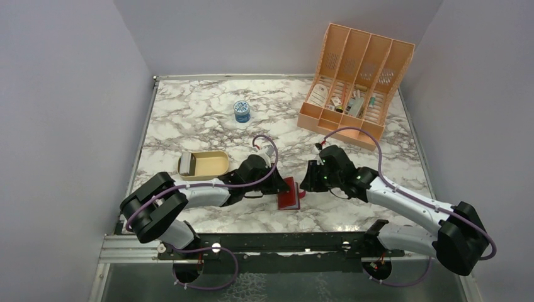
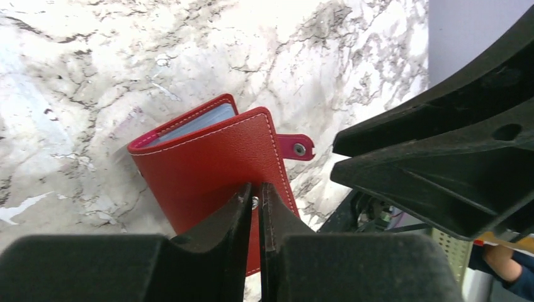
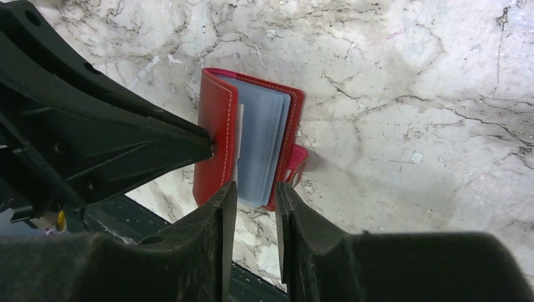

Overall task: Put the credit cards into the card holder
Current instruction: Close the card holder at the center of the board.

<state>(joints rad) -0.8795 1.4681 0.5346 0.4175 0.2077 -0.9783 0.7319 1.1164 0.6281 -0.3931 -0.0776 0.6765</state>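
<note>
Marble table: left hand presses its fingertips against the card holder's red cover, apparently propping it ajar; right hand hovers spread at its pockets.

The left arm and right arm show white links, black joints (bulky ones) and looping purple cables.

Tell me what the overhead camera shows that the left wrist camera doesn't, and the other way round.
Only the overhead view shows the tan tray with a grey stack of credit cards, a small blue jar, the peach organizer and both whole arms. Only the left wrist view shows the pale pockets. Both show the card holder on the marble table, with the right gripper beside it.
</note>
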